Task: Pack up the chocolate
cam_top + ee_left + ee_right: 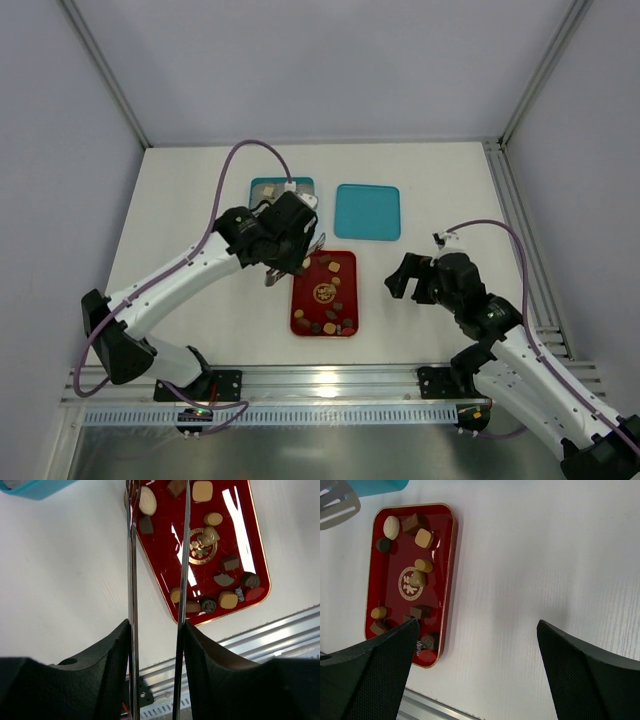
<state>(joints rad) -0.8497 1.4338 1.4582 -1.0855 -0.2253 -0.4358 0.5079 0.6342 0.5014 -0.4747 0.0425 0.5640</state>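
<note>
The red tray (pixel 305 295) lies mid-table with several small chocolates (pixel 335 315) in it, dark brown, tan and cream. My left gripper (pixel 290 258) is at the tray's far left corner, shut on metal tongs (pixel 132 580). The tong blades reach over the tray (pixel 227 540) beside a cream piece (pixel 147 500) and hold nothing that I can see. My right gripper (pixel 400 278) is open and empty, over bare table right of the tray (pixel 390 580). The slotted tong head (pixel 337 505) shows in the right wrist view, as do the chocolates (pixel 424 538).
Two teal trays stand behind the red tray: one at the back right (pixel 367 211), one behind my left gripper (pixel 281 186) with small pale things in it. An aluminium rail (pixel 320 385) runs along the near table edge.
</note>
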